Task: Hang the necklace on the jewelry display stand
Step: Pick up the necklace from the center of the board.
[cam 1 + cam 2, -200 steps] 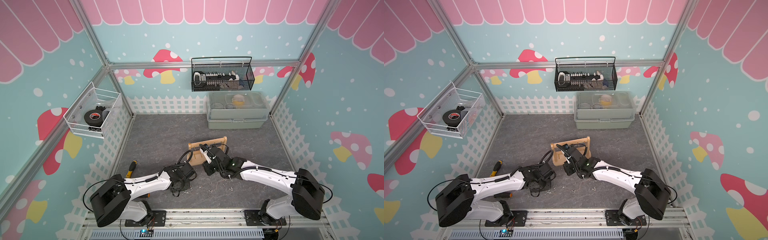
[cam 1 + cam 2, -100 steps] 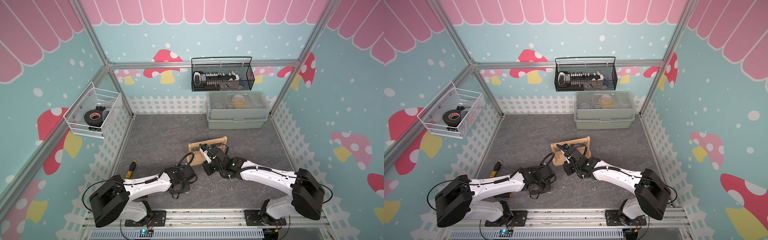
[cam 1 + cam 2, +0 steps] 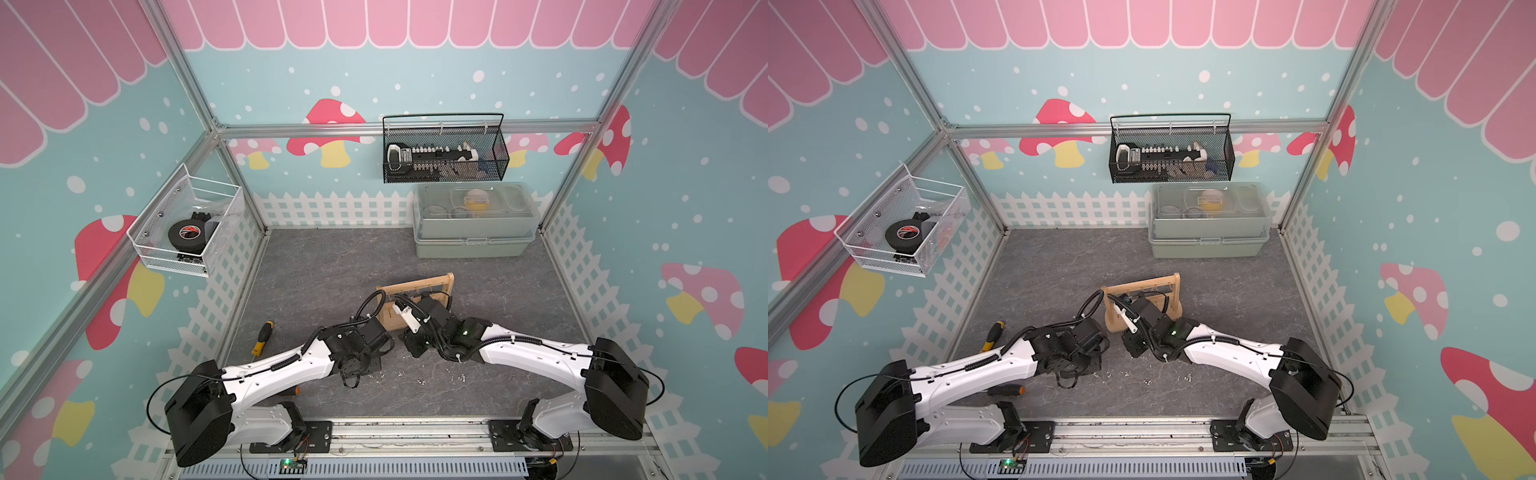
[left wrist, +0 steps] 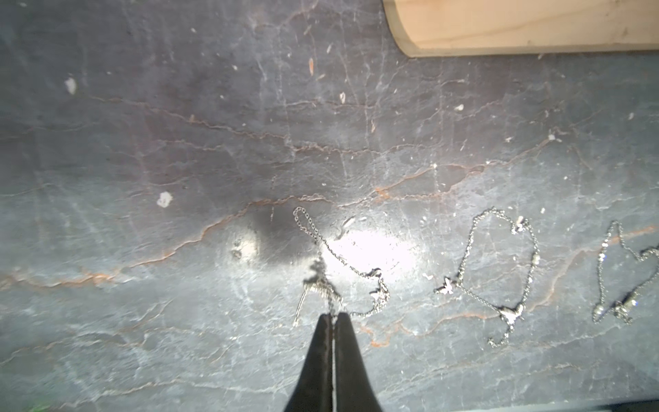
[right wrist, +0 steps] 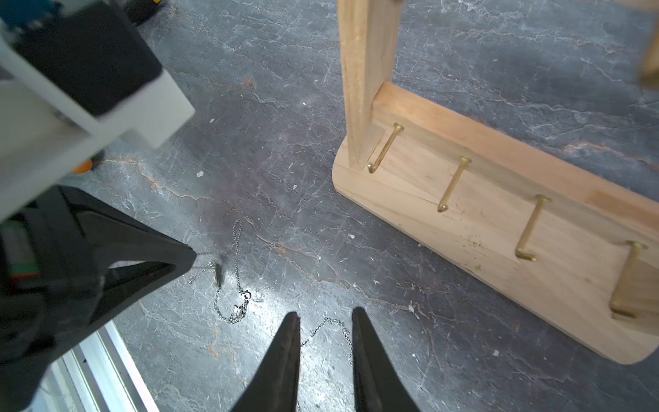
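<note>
Both top views hang high at the front, looking steeply down onto the whole grey surface point(image 3: 324, 270). The wrist cameras sit close above it, peering past the left hand point(image 4: 334, 315) and right hand point(image 5: 325, 313). Both catch the jewelry display stand point(image 5: 463, 221) and, I think, the same necklace point(image 4: 333, 253).

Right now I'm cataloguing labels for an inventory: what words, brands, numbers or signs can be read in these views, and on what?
No text reads clearly anywhere.
Red mark on the black tape roll in the white wire basket: too small to read.
White print on the black tool kit in the black mesh basket: too small to read.
On the light wooden jewelry display stand: none.
</note>
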